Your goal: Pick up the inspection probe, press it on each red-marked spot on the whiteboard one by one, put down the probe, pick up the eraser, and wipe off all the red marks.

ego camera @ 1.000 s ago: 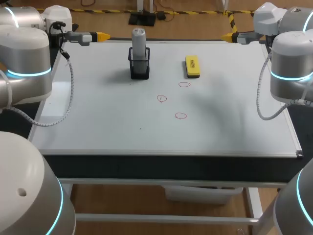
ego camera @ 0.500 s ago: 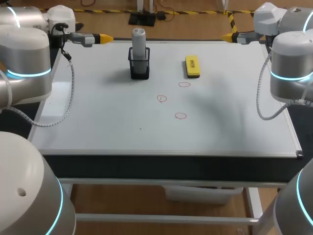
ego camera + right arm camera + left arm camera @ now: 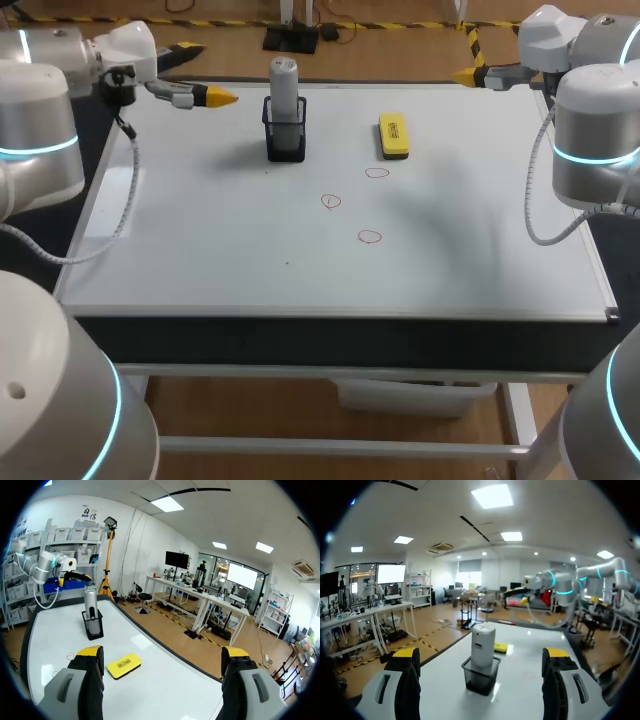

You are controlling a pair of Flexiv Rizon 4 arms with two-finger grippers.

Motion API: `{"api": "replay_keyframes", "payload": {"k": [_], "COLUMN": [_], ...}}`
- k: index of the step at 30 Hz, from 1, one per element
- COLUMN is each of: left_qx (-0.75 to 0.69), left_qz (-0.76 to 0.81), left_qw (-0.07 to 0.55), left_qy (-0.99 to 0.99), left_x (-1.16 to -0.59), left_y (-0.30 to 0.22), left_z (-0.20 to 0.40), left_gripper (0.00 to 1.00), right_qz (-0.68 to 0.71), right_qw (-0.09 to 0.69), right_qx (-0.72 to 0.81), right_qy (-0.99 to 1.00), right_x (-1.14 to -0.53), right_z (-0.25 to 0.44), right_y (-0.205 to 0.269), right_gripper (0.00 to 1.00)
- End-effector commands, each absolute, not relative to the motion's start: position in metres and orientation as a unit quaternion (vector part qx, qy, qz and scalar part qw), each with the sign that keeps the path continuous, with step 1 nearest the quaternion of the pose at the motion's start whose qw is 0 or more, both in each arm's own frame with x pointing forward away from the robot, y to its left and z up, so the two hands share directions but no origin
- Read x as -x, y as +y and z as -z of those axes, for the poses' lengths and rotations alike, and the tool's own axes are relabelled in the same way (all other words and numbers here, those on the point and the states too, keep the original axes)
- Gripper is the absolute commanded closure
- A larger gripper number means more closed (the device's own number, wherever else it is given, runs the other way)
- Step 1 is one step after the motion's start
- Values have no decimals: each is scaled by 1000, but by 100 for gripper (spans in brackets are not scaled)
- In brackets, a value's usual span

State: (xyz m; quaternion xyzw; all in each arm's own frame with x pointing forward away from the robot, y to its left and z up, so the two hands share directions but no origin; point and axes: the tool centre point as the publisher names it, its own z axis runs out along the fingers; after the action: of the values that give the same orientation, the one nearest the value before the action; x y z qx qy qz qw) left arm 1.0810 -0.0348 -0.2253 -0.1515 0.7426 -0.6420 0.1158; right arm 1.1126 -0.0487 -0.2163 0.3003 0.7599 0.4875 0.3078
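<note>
The left tool (image 3: 218,97) is positioned over the far left part of the whiteboard (image 3: 200,240), near the inspection probe (image 3: 284,78). Its fingers are spread wide and nothing is held between them. In the left wrist view the probe is seen straight ahead, centred between the two yellow tips but not yet reached. This alignment is judged to be meant for a grasp from the side. The probe is stood upright in a small black holder (image 3: 285,140) — probably so that its upper body is left free above the rim to be taken. The right tool (image 3: 470,74) is positioned at the far right corner of the table (image 3: 350,340), also wide open and empty, where the working area is not blocked by it. The yellow eraser (image 3: 394,136) is laid flat to the right of the holder, apart from it. Three red marks (image 3: 369,237) are drawn nearer the middle, close together, none wiped. The first step is judged to be in hand — the probe is not yet picked up.
</note>
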Motion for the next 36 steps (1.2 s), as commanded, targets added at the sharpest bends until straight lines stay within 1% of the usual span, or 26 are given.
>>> {"api": "replay_keyframes", "payload": {"k": [1, 6, 12, 24, 36], "left_qx": [71, 57, 39, 35, 56], "left_qz": [673, 687, 726, 725, 705], "left_qw": [38, 17, 5, -27, -29], "left_qy": [735, 724, 686, 688, 706], "left_x": [-1100, -1106, -1109, -1112, -1112], "left_y": [-51, -68, -88, -138, -169], "left_z": [239, 249, 259, 268, 270], "left_gripper": [0, 0, 0, 0, 0], "right_qz": [-487, -487, -487, -487, -487], "right_qw": [307, 307, 307, 307, 307], "right_qx": [-300, -300, -300, -300, -300], "right_qy": [760, 760, 760, 760, 760], "right_x": [-1113, -1113, -1113, -1113, -1113], "right_z": [216, 216, 216, 216, 216], "right_y": [-49, -49, -49, -49, -49], "right_gripper": [0, 0, 0, 0, 0]}}
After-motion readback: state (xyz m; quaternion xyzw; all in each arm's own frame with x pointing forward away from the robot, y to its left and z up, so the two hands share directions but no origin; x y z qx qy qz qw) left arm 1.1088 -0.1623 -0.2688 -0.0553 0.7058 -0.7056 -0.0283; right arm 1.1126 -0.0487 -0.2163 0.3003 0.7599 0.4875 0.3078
